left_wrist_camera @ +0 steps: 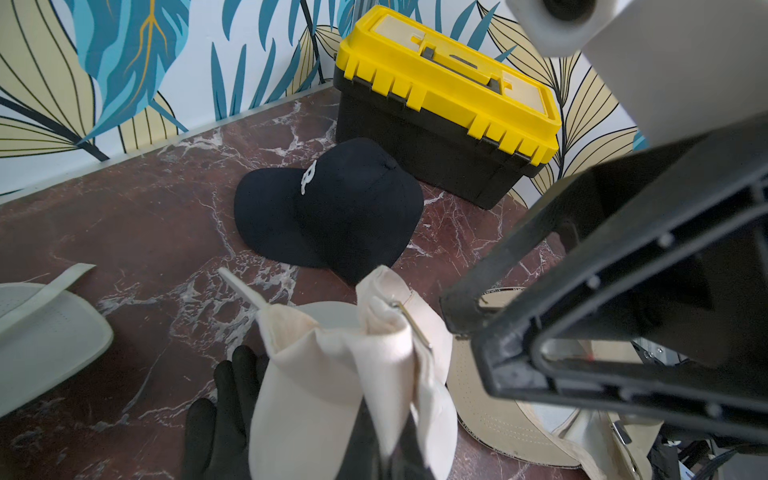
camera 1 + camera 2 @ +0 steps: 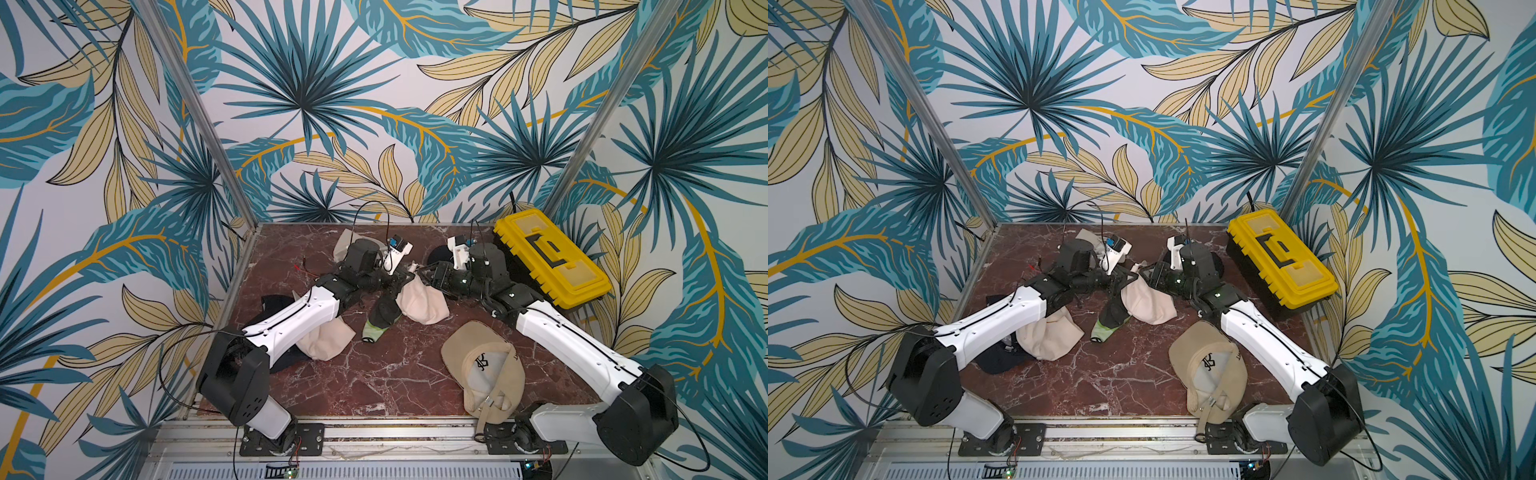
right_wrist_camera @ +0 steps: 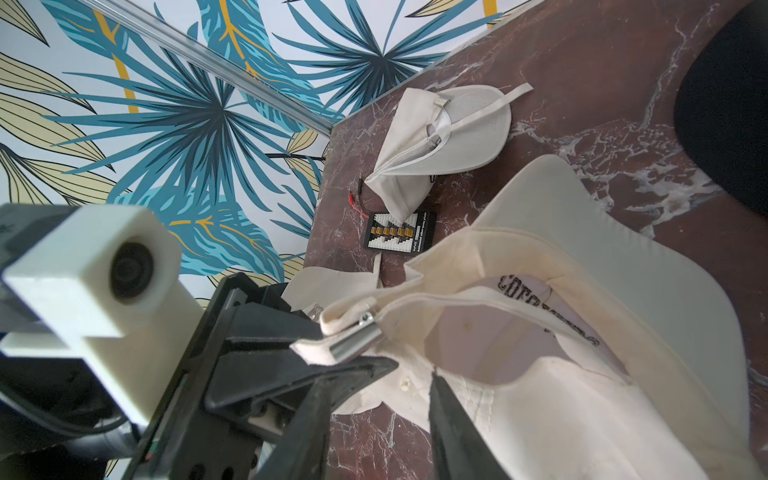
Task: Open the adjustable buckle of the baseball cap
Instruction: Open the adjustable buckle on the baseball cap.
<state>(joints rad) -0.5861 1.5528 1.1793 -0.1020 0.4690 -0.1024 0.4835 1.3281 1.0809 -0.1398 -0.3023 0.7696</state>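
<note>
Left gripper [image 3: 305, 345] is clamped tight on the strap end of the cream cotton baseball cap [image 2: 422, 303]. It's pinching the fabric tab right beside the shiny silver metal buckle [image 3: 357, 334], a little rounded clasp. Right gripper [image 3: 380, 382] sits just opposite, its black wedge-shaped fingers [image 3: 444, 419] spread apart around the cap's soft back edge. Can't tell if they actually touch the cloth.

The cap's in the middle of the table, a bit toward the far side. The right wrist view looks into its opening, where the sweatband has black lettering. Underneath is the red-brown marble-look tabletop [image 2: 374, 382], veiny and glossy.

Just left of the cap there's a dark glove with a green cuff [image 2: 380, 322]. Near right is a floppy tan cap with a black logo [image 2: 482, 365]. Far right is a chunky yellow-and-black plastic toolbox [image 2: 548, 262], with a rounded black cap [image 1: 332, 208] next to it. Far left there's a white perforated cap [image 3: 449, 129] and a small black connector board [image 3: 399, 235].
</note>
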